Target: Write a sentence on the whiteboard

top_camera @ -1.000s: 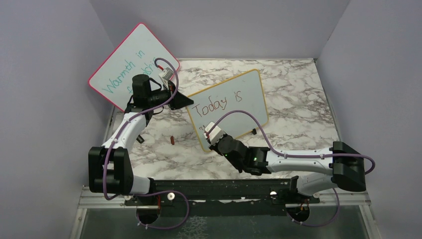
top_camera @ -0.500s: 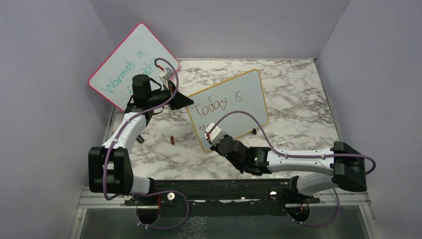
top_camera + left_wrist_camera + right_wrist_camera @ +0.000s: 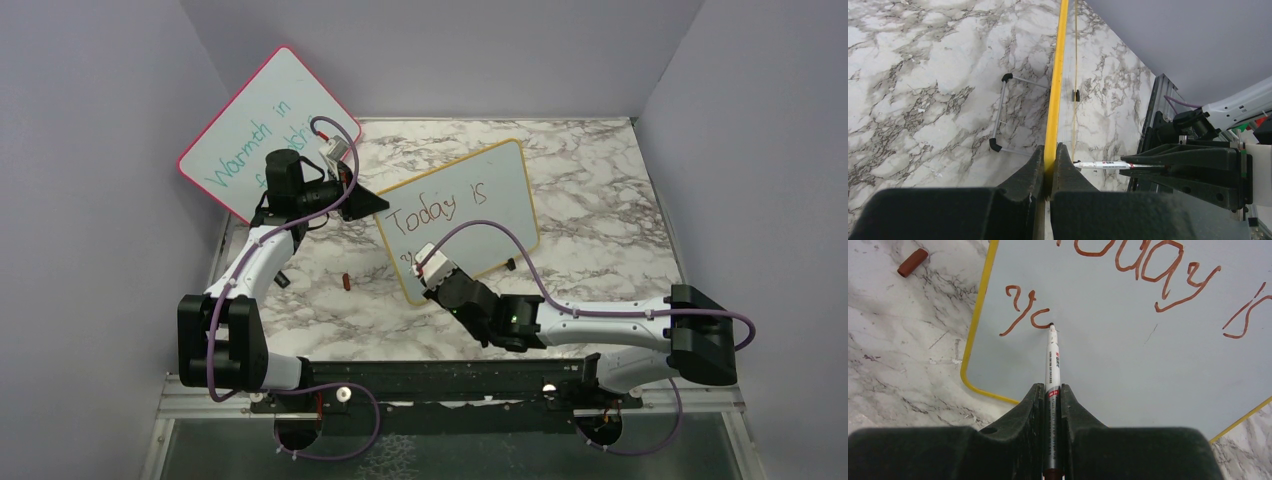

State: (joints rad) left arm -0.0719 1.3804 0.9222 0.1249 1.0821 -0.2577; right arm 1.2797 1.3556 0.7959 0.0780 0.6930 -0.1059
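Observation:
The whiteboard [image 3: 490, 215] with a yellow frame stands mid-table, tilted. Red-brown writing on it reads "Today is" [image 3: 1148, 270], with "y" and part of a following letter [image 3: 1023, 310] on a second line. My left gripper [image 3: 375, 200] is shut on the board's left edge; in the left wrist view [image 3: 1050, 152] both jaws press the yellow frame [image 3: 1058, 75]. My right gripper [image 3: 425, 265] is shut on a white marker [image 3: 1052, 357]; its tip touches the board at the end of the last stroke. The marker also shows in the left wrist view [image 3: 1103, 164].
A pink-framed board [image 3: 255, 125] with teal writing leans at the back left behind my left arm. A red-brown marker cap [image 3: 345, 282] lies on the marble table [image 3: 600, 190] left of the whiteboard, also in the right wrist view [image 3: 912, 262]. The whiteboard's wire stand [image 3: 1000, 117] rests behind it.
My right gripper has shifted slightly to the right along the second line with the marker. The left arm and the board have not moved.

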